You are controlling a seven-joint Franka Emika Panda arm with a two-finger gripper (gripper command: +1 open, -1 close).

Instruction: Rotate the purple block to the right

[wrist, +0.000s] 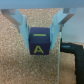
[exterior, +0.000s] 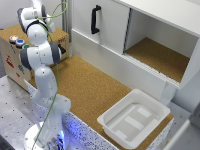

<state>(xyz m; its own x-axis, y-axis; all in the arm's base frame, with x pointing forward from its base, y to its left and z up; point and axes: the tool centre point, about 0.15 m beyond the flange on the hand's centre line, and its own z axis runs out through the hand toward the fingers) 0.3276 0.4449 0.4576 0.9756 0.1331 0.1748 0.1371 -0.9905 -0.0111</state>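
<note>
Two pale fingers (wrist: 21, 22) of the pincer (wrist: 41, 31) are showing in the wrist view, and the purple block (wrist: 39, 41) is sitting right between them. The fingers are standing close against the two sides of the block, one on each side, so the pincer is narrowed to about the width of the block and seems to be gripping it; the picture is blurred, so I cannot tell if both fingers are really touching. The block is showing a yellow letter A on the face toward the camera and a small green mark on the face above it. Under the block the brown cork surface (wrist: 15, 62) is lying. A dark handle (wrist: 74, 50) is showing near the block, beside one finger.

In the exterior view the white arm (exterior: 37, 55) is standing at the exterior view's left, bent upward, and its own joints are hiding its gripping end, so neither pincer nor block is appearing there. A white tray (exterior: 134, 120) is resting on the cork table (exterior: 90, 90), toward the exterior view's right. Behind the table a white cabinet (exterior: 150, 35) is standing with an open compartment and a black handle (exterior: 95, 19) on its door.
</note>
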